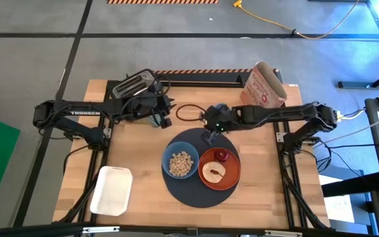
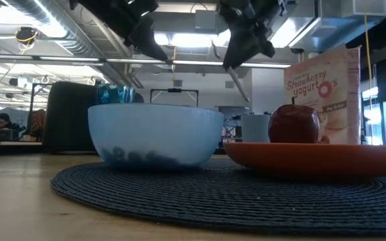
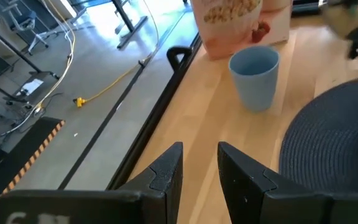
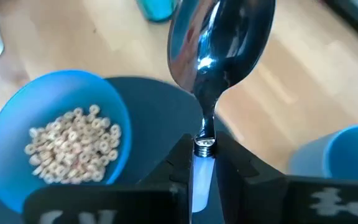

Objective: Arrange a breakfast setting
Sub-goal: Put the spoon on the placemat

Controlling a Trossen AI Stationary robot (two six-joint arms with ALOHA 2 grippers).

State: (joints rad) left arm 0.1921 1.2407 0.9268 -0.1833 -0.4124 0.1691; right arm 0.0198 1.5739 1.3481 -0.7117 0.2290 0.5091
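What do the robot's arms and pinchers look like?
Both arms are dark, thin and jointed. The left arm has white letters along it, and the right arm shows a small green light near its wrist. Each gripper has two flat, dark, wedge-shaped fingers, as the left wrist view shows. Thin black cables run beside the arms.

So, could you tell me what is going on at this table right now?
The robot is laying out breakfast. The right gripper holds a spoon by its handle above the round mat's far edge. On the mat sit a blue bowl of cereal and an orange plate with toasted bread and a small red fruit. The left gripper, slightly open and empty, is near the toaster. A cereal box stands at the table's far side.
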